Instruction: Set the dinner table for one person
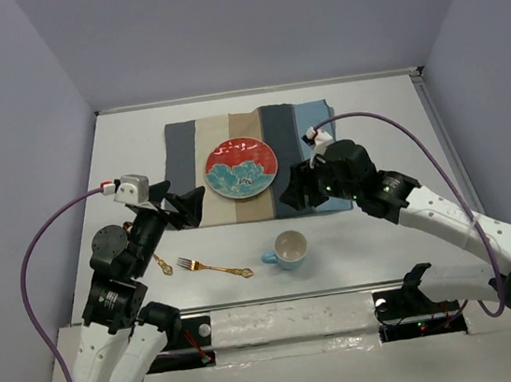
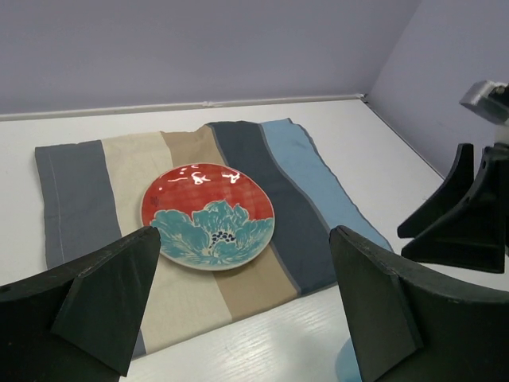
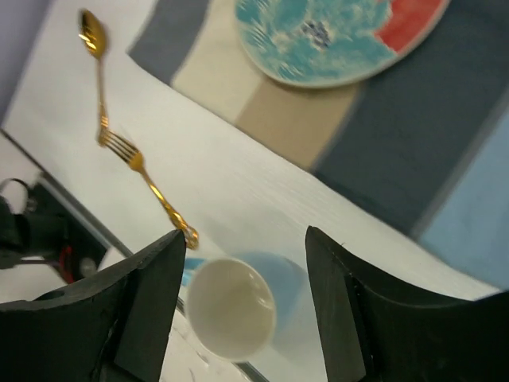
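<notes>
Fingers of the right hand stand apart, empty, above a blue cup on the white tabletop spreading under both arms. Left hand gapes wide, empty, facing a floral plate on the striped mat. Gold fork and spoon lie near the cup.

place: likely robotics lab | cues: bare walls, cabled right arm

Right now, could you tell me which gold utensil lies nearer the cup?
The fork: its handle end nearly reaches the blue cup, while the spoon lies farther off, beyond the fork's tines.
</notes>
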